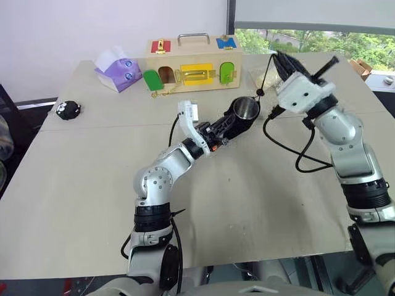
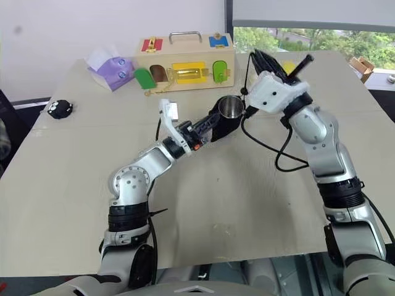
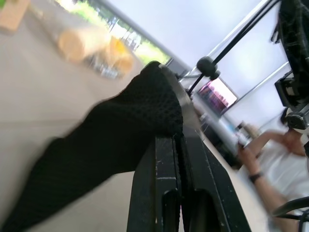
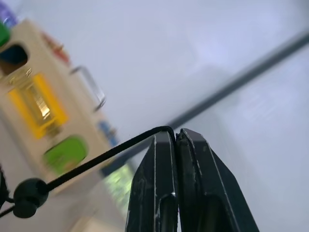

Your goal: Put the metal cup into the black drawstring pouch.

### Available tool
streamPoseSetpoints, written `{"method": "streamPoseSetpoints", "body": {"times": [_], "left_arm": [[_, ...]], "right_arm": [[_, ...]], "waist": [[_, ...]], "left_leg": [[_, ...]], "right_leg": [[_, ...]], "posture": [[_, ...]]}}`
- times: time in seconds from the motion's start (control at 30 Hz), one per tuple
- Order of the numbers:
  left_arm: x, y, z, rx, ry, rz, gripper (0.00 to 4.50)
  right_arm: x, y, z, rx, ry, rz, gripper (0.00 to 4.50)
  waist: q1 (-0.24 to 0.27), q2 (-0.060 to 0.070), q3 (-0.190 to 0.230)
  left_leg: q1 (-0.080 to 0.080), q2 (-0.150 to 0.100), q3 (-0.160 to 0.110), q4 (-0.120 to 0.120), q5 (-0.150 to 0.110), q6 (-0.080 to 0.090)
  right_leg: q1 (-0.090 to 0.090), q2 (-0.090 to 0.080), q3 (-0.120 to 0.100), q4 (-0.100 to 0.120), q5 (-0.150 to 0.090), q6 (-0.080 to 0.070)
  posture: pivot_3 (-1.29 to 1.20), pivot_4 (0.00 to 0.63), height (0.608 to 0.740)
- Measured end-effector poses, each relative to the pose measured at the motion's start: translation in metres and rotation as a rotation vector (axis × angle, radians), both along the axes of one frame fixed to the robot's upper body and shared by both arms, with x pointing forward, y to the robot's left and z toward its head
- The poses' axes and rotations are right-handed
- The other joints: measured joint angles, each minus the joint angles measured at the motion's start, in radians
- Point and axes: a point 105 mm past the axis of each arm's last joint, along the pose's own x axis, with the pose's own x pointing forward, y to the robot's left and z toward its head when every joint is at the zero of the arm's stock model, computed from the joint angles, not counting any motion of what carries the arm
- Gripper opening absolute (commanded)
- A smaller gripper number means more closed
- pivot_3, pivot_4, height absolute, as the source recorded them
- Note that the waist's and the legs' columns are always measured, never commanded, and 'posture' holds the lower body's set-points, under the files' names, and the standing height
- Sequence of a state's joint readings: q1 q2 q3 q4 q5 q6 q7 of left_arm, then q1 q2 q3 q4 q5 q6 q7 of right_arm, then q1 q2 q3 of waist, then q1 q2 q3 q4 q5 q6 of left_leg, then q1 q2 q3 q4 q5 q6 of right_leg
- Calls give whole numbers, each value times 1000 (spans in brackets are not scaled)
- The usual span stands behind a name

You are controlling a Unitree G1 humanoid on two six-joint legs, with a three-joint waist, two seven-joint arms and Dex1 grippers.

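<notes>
Left gripper (image 1: 229, 127) is clamped on the black drawstring pouch (image 1: 237, 120), holding it just above the counter (image 1: 92, 179) with its mouth turned upward; the metal cup (image 1: 247, 108) sits inside that mouth, rim showing. Right gripper (image 4: 176, 137) is raised beside it, fingers pressed together on the thin black cord (image 4: 104, 154) (a round toggle (image 4: 30, 196) hangs on it). Open counter lies around both arms, with bare room toward the near edge. Farther back stand a wooden latch box (image 1: 192, 63) and a purple tissue pack (image 1: 117, 69); a small black toy (image 1: 68, 109) sits near the left edge. Both arms reach forward, wrists angled upward
</notes>
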State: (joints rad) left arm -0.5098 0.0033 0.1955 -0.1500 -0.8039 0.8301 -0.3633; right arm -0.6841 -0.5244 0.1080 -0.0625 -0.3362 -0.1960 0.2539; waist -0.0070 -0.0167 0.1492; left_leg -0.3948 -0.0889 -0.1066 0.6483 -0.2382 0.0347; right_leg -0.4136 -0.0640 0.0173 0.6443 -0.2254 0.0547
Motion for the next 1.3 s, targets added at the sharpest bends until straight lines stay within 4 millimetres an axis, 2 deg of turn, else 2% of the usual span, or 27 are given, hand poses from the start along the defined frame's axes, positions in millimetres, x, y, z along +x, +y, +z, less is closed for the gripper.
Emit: {"method": "streamPoseSetpoints", "body": {"times": [0.03, 0.13, 0.23, 0.37, 0.47, 0.63, 0.73, 0.83, 0.93, 1.07, 1.3], "left_arm": [[0, 3, 4, -35, -13, 7, 0], [1, 8, 8, -49, -33, 27, 828], [-1, 11, 13, -45, -67, 18, 2195], [-2, 12, 32, -73, -166, 52, 4246], [-2, 15, 43, -89, -219, 73, 4246], [-2, 13, 44, -1, -288, 84, 4246], [-2, 7, 43, 111, -371, 93, 4246], [-4, -6, 48, 197, -471, 71, 4246], [-3, -13, 50, 225, -518, 56, 4246], [7, -10, 45, 242, -509, 87, 4246], [7, -10, 57, 219, -558, 99, 4246]], "right_arm": [[-2, 2, 5, -3, -29, 8, 63], [-6, 6, 11, 1, -75, 20, 0], [-7, 7, 12, 9, -84, 24, 0], [-7, 7, 11, 12, -85, 27, 0], [-7, 6, 12, 20, -91, 27, 0], [-9, 9, 13, 34, -96, 44, 0], [-10, 13, 15, 49, -97, 60, 0], [-16, 23, 21, 57, -116, 99, 0], [-22, 29, 23, 64, -120, 126, 0], [-23, 33, 23, 65, -111, 141, 0], [-27, 41, 23, 68, -96, 175, 0]], "waist": [[1, 0, 0], [2, 0, 0], [1, 0, 0], [2, 0, 0], [2, 0, 0], [-2, 0, 0], [-2, 0, 0], [-1, 0, 0], [-2, 0, 0], [-3, 0, 0], [-3, 0, 0]], "left_leg": [[0, 0, 0, 0, 0, 0], [0, 0, 0, 0, 0, 0], [0, 0, 0, 0, 0, 0], [0, 0, 0, 0, 0, 0], [0, 0, 0, 0, 0, 0], [0, 0, 0, 0, 0, 0], [0, 0, 0, 0, 0, 0], [0, 0, 0, 0, 0, 0], [0, 0, 0, -1, 0, 0], [0, 0, 0, -1, 0, 0], [0, 0, 0, -1, 0, 0]], "right_leg": [[0, 0, 0, 0, 0, 0], [0, 0, 0, 0, 0, 0], [0, 0, 0, 0, 0, 0], [0, 0, 0, 0, 0, 0], [0, 0, 1, 0, 0, 0], [0, 1, 1, 0, 0, 0], [0, 1, 1, 0, 0, 0], [0, 1, 1, 0, 0, 0], [0, 1, 1, 0, 0, 0], [0, 1, 1, 0, 0, 0], [0, 1, 1, 0, 0, 0]], "posture": [[0, 150, 740], [0, 150, 740], [0, 150, 740], [0, 150, 740], [0, 150, 740], [0, 150, 740], [0, 150, 740], [0, 150, 740], [0, 150, 740], [0, 150, 740], [0, 150, 740]]}}
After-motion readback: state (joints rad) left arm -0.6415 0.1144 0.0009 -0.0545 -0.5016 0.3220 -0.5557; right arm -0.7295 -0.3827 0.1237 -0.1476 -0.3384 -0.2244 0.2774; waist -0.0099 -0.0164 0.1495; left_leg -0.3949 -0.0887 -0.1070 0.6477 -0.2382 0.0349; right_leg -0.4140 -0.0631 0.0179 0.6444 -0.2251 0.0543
